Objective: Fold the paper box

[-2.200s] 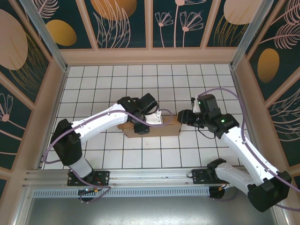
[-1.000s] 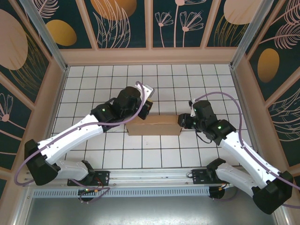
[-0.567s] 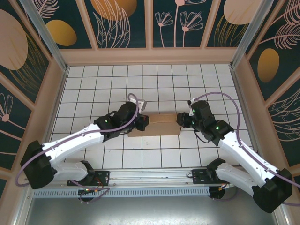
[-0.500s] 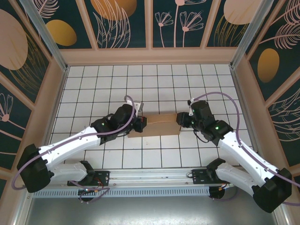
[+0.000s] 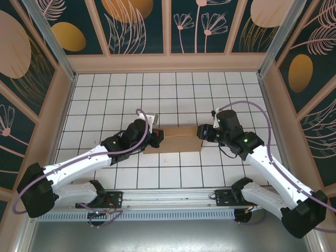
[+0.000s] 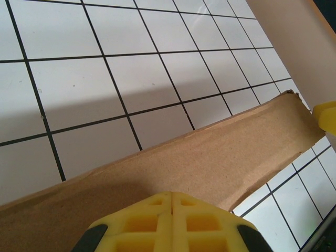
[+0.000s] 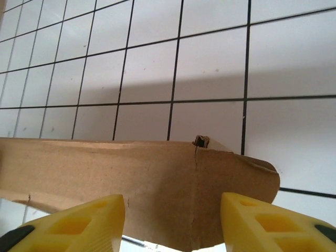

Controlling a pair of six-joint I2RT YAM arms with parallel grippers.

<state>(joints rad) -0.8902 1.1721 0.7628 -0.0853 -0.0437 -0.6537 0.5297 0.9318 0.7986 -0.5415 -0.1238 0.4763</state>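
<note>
A white tiled table (image 5: 131, 89) sits inside patterned walls. The paper box (image 5: 178, 139) lies flat mid-table, with the left gripper (image 5: 157, 137) and right gripper (image 5: 202, 132) at its ends. Left wrist: yellow pads (image 6: 152, 212) are pressed together over the cardboard. Right wrist: the jaws stand parted, with the box end between them.

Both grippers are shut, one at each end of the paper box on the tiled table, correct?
Not both. The left gripper is shut, but the right gripper is open: the right wrist view shows its yellow fingers apart, with the end of the paper box showing between them. Each is at one end, as stated.
</note>
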